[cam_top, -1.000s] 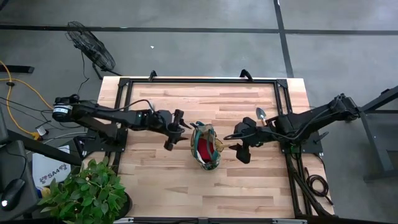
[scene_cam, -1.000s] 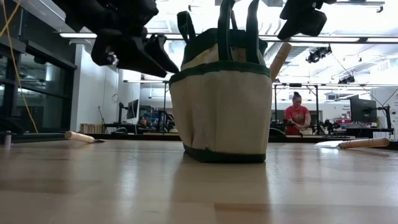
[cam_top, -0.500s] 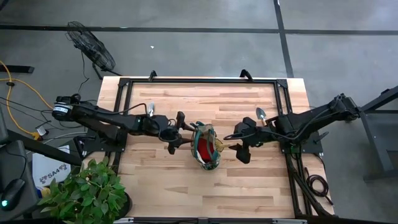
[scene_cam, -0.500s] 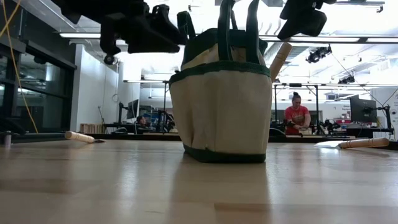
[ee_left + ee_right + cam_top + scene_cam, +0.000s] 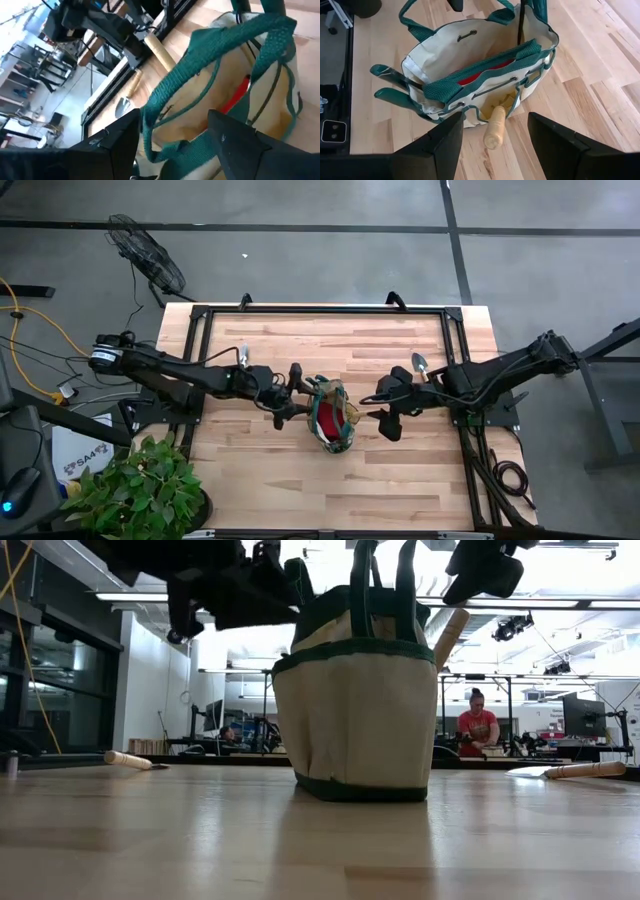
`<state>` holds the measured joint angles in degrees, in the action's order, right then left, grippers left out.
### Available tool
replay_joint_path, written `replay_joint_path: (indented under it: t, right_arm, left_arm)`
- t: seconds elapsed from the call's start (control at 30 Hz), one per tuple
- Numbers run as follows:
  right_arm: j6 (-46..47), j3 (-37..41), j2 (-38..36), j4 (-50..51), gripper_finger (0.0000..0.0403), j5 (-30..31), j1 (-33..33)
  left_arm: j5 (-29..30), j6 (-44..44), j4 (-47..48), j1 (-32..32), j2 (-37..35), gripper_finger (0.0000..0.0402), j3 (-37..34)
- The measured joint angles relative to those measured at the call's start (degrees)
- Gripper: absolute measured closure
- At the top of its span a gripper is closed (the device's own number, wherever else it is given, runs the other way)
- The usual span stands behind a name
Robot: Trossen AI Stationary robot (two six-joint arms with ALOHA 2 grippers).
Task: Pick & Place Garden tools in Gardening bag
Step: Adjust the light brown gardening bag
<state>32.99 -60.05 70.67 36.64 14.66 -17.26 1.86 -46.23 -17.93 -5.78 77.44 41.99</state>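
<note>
The left gripper (image 5: 293, 387) is hanging just beside the gardening bag (image 5: 331, 416) on its left, jaws spread and empty; in the left wrist view the two dark fingers (image 5: 235, 137) are straddling a teal loop handle (image 5: 210, 65) over the bag's mouth. The right gripper (image 5: 384, 408) is waiting on the bag's other side, also open and holding nothing, looking down on a wooden handle (image 5: 495, 131) poking out of the bag and red fabric (image 5: 487, 70) inside. The bag is sitting near the middle of the desk (image 5: 400, 480). One trowel (image 5: 419, 364) is lying toward the right edge, and another tool (image 5: 241, 355) toward the left edge. My judgement: the left arm should be closing on the handle loop to hold the bag.
</note>
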Motion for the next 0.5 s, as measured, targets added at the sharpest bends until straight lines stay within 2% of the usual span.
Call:
replay_joint_path:
  t: [0.2,0.5]
  right_arm:
    - [0.00,0.02,0.00,-0.04,0.0188,0.00,0.00]
    - [0.00,0.02,0.00,-0.02,0.0188,0.00,0.00]
  left_arm:
    - [-2.98,-0.10,-6.08,0.01,1.48,0.0176,0.01]
    - [-1.23,-0.10,-6.81,0.02,2.00,0.0176,0.05]
